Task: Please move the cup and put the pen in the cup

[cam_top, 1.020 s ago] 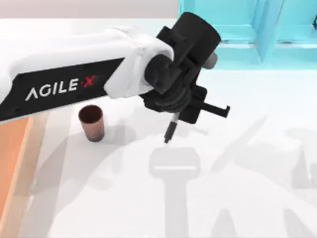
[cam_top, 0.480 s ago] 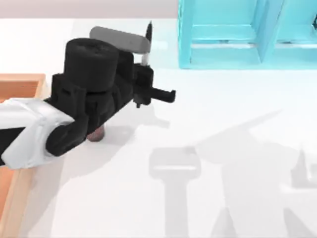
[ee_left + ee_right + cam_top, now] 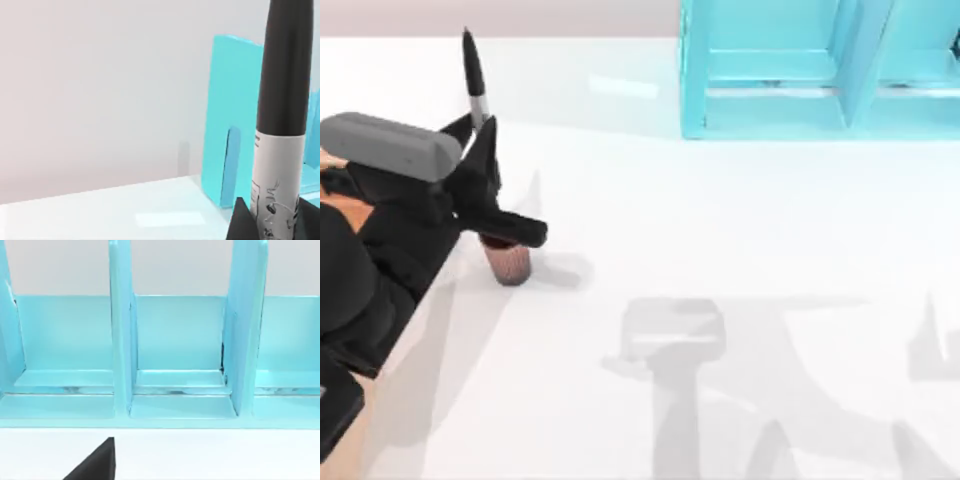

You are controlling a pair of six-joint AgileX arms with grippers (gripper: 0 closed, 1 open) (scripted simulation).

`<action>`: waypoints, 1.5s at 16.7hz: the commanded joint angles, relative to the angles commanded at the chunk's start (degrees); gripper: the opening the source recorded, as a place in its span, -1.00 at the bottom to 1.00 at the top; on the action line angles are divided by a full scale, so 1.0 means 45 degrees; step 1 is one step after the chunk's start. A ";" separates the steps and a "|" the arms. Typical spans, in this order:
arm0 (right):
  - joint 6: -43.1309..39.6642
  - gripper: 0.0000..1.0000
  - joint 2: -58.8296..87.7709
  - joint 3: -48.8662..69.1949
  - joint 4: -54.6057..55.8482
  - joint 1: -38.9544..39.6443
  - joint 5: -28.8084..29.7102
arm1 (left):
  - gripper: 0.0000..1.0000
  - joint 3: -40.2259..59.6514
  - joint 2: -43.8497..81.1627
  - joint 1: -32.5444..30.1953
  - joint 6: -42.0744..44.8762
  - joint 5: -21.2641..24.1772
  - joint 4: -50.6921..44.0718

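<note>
My left gripper (image 3: 480, 135) is shut on the pen (image 3: 473, 80), at the table's left. The pen has a black cap and a grey-white barrel with small print, and its cap points toward the far edge in the top view. In the left wrist view the pen (image 3: 280, 125) stands up between the two black fingertips (image 3: 241, 222). The cup (image 3: 508, 262), small and reddish-brown, stands on the table just below the gripper, its rim partly hidden by a black finger (image 3: 520, 232). A black part of my right gripper (image 3: 95, 465) shows facing the teal rack.
A teal rack (image 3: 800, 70) with upright dividers stands at the back right, also seen as the rack (image 3: 175, 340) straight ahead of the right wrist. An orange wooden tray (image 3: 342, 214) lies at the far left, mostly under my left arm.
My left arm has swung from the table's middle to the left with the pen in its grip. The gripper has turned, so the pen now points at the far edge above the cup.
</note>
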 joint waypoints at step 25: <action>0.0000 1.00 0.0000 0.0000 0.0000 0.0000 0.0000 | -1.00 0.0032 0.3003 0.0763 0.0379 0.0435 0.4437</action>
